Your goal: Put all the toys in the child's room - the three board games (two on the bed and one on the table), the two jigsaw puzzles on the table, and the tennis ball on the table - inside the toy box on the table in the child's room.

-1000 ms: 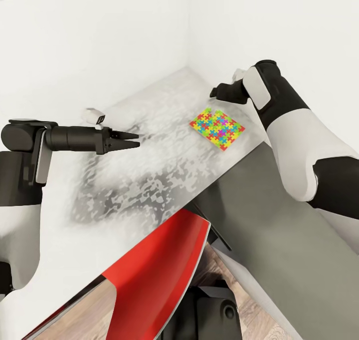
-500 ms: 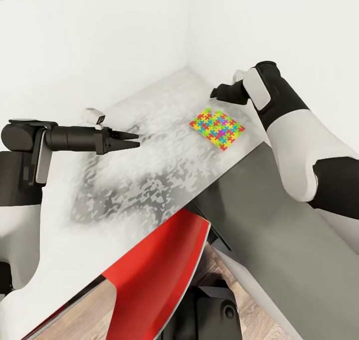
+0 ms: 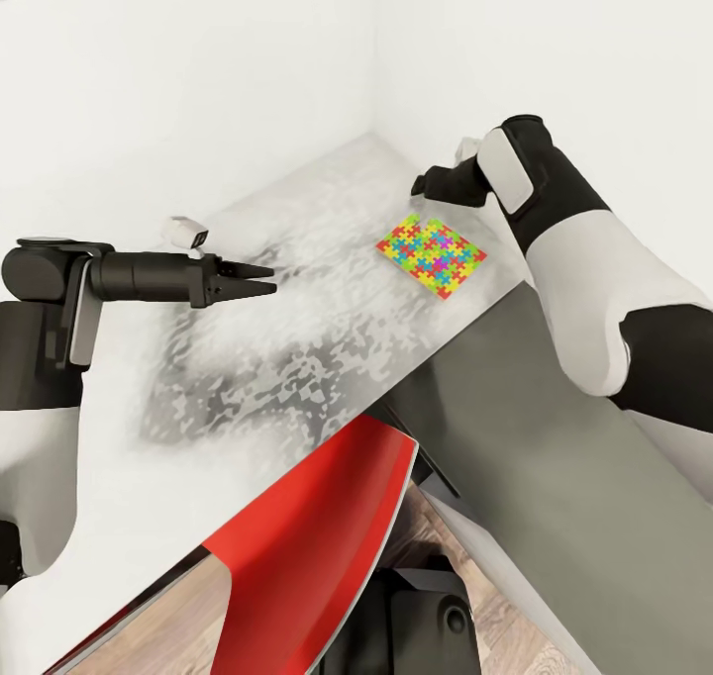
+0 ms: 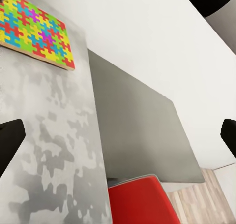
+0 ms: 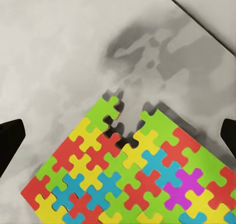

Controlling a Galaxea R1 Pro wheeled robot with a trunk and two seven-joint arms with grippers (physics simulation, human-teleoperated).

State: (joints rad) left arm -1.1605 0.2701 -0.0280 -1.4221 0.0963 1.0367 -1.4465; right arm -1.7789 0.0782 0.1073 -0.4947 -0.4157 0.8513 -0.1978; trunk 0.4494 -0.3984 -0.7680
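Multicoloured and flat, the jigsaw puzzle (image 3: 431, 255) lies on the light-grey mottled tabletop (image 3: 297, 338), toward the far corner where two white walls (image 3: 198, 81) meet, and nothing touches it. In the right wrist view the slab (image 5: 137, 170) sits below and between two dark fingers (image 5: 10, 140) spread wide apart at the edges of the picture, with nothing between them. In the head view the right gripper (image 3: 436, 182) hovers just beyond the puzzle's far edge, above the tabletop. The left gripper (image 3: 259, 279) is held out level over the middle of the tabletop, well apart from the puzzle, its fingers (image 4: 9, 140) parted wide in its wrist view and holding nothing. A lower dark-grey section (image 3: 555, 477) joins the tabletop at its near right edge. A red chair (image 3: 307, 546) stands in front, over a wood-plank floor (image 3: 495, 626).
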